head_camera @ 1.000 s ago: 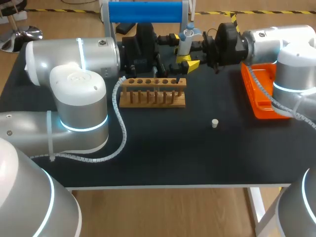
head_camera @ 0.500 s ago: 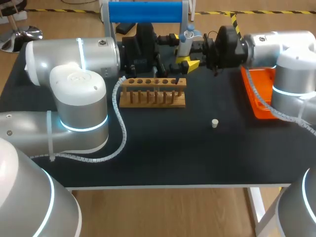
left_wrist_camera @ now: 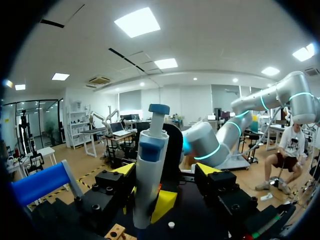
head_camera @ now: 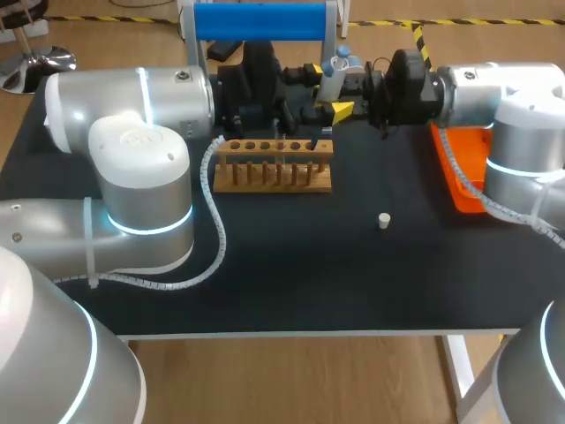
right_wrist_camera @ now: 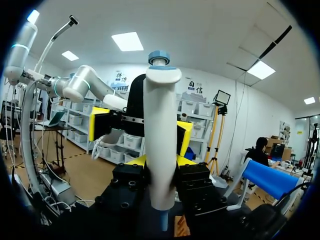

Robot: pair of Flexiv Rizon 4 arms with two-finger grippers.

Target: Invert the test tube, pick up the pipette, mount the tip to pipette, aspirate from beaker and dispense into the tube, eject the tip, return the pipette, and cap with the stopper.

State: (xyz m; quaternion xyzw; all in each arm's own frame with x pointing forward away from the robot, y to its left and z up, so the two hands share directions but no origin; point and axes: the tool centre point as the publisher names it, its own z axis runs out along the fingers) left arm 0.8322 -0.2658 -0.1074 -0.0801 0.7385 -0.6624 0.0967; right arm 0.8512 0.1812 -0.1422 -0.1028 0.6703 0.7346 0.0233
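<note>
Nearest me the small white stopper (head_camera: pixel 384 220) stands alone on the black table (head_camera: pixel 353 283). I take it that it waits there because capping is the last step. Behind it is the wooden rack (head_camera: pixel 274 168), set square to me so its row of holes is reachable from above. The pipette's dark lower end shows at the rack's right end, but I cannot make out the test tube clearly.

To the right lies an orange tray (head_camera: pixel 463 177). At the far edge my right hand (right_wrist_camera: pixel 160 155) is clamped on the pipette (head_camera: pixel 333 75) at mid-body. It holds the pipette upright, plunger on top, which I judge suits pushing it down onto a tip; none looks mounted.

My left hand (left_wrist_camera: pixel 165 175) faces it with its fingers spread wide either side of the barrel, gripping nothing.

I can read no label on any of these.
</note>
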